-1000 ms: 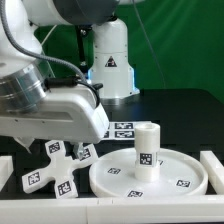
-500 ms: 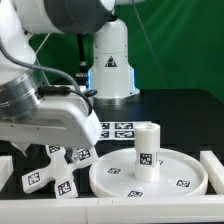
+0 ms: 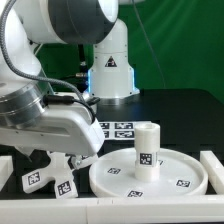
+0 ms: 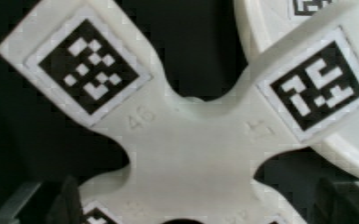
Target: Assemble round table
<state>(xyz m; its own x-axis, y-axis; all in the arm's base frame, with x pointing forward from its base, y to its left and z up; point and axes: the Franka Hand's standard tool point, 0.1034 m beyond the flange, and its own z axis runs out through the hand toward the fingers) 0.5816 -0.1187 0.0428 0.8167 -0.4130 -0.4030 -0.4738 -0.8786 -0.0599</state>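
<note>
The white cross-shaped base [image 3: 42,179] lies flat on the black table at the exterior view's lower left, partly hidden under my hand. In the wrist view the base [image 4: 185,140] fills the picture with two tagged arms spread away. My gripper [image 3: 64,163] is low over it. It is open [image 4: 190,205], with a dark finger [image 4: 48,200] on each side of the base's middle, apart from it. The large round disc [image 3: 112,181] lies to the right of the base. The short cylindrical leg [image 3: 147,150] stands upright at its centre. The disc's rim [image 4: 274,15] shows in the wrist view.
The marker board [image 3: 118,128] lies on the table behind the disc. The robot's white pedestal [image 3: 110,65] stands at the back. White rails run along the table's left [image 3: 5,165], right [image 3: 212,165] and front [image 3: 110,210] edges.
My arm has come down over the cross-shaped base, covering more of it. The disc and leg have not moved.
</note>
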